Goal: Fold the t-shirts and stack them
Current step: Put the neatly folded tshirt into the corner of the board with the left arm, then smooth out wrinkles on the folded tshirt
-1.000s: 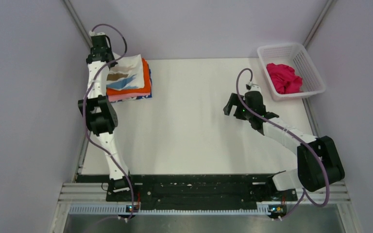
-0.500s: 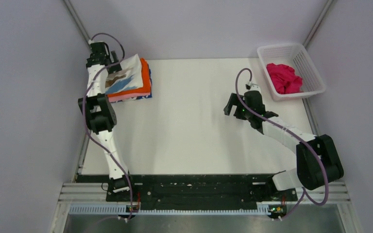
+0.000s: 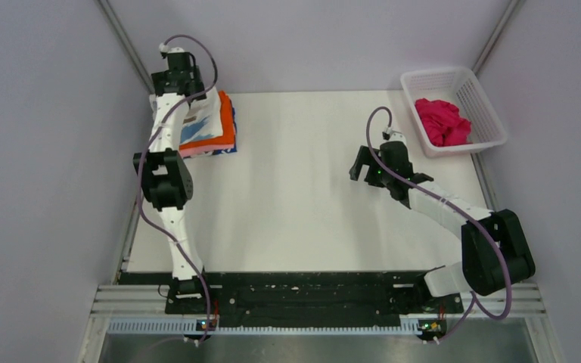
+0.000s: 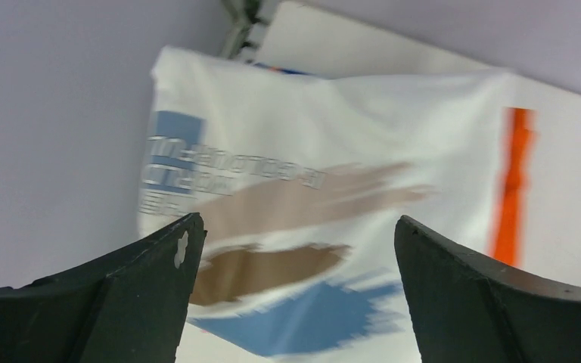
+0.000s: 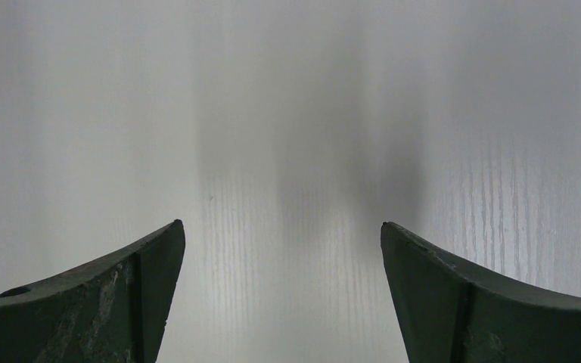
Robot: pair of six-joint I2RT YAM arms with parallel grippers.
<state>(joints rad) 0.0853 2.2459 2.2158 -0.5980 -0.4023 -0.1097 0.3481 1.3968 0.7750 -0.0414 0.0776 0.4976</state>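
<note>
The magenta shirt (image 3: 442, 121) lies bunched in the basket (image 3: 424, 79), beyond and right of the right end effector (image 3: 365, 167), which gapes wide and empty, nearer than the left end effector (image 4: 295, 227), wide over the stack (image 3: 215, 130).

the only writing in view is on the white t-shirt (image 4: 333, 121), seen from the left wrist. a blue block (image 4: 172, 155) near its left edge carries a few lines of pale lettering, and a row of grey-blue letters (image 4: 272, 168) runs from it just above the tan brush stroke (image 4: 310, 200). all of it is blurred, so no word or number can be read.
</note>
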